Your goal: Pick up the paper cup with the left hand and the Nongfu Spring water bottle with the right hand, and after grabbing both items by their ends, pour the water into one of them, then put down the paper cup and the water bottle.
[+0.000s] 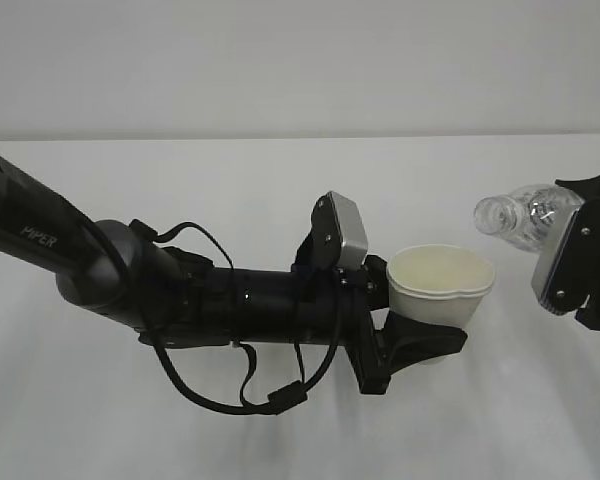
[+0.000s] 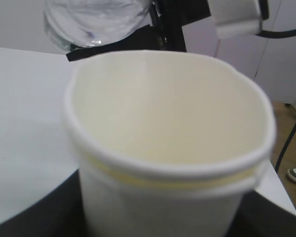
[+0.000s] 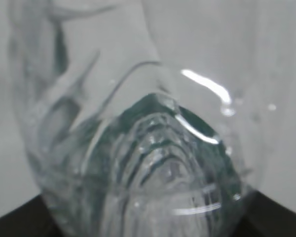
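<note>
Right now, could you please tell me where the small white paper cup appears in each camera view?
Exterior: small white paper cup right of centre, in the left gripper.
Left wrist: fills the frame.
Right wrist: not in view.
Shared landmark: clear ribbed plastic bottle.

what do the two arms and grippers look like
The left arm is a black tube with white PIPER lettering, looped black cables, a silver-grey camera block and a black gripper. The right gripper is boxy, black, with its own silver-grey block.
</note>
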Robot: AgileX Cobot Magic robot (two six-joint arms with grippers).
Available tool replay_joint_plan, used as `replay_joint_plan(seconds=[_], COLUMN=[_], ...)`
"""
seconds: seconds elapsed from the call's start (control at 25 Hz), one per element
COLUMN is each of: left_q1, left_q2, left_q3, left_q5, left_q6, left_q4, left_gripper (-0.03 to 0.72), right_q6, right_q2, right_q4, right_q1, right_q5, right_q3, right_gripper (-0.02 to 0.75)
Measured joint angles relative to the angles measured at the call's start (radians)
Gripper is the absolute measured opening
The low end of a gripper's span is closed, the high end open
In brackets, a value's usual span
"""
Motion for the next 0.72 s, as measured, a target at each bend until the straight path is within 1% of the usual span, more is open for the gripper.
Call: replay_joint_plan(seconds=[0.28,0.72], left_q1=[0.0,0.0], left_q2=[0.002,0.002], left_q3=[0.0,0.0], left_q5=[0.004,0.004], left_q6=[0.0,0.0], left_q4=[0.002,0.006], left_gripper=[0.435,0.435], right_q6=[-0.052,-0.119], right_q2=[0.002,0.002], right_q4=[-0.011,-0.036], right_q1=[0.0,0.0], right_q5=[-0.032,-0.033], right_q3=[0.0,0.0], right_gripper=[0.449,0.449])
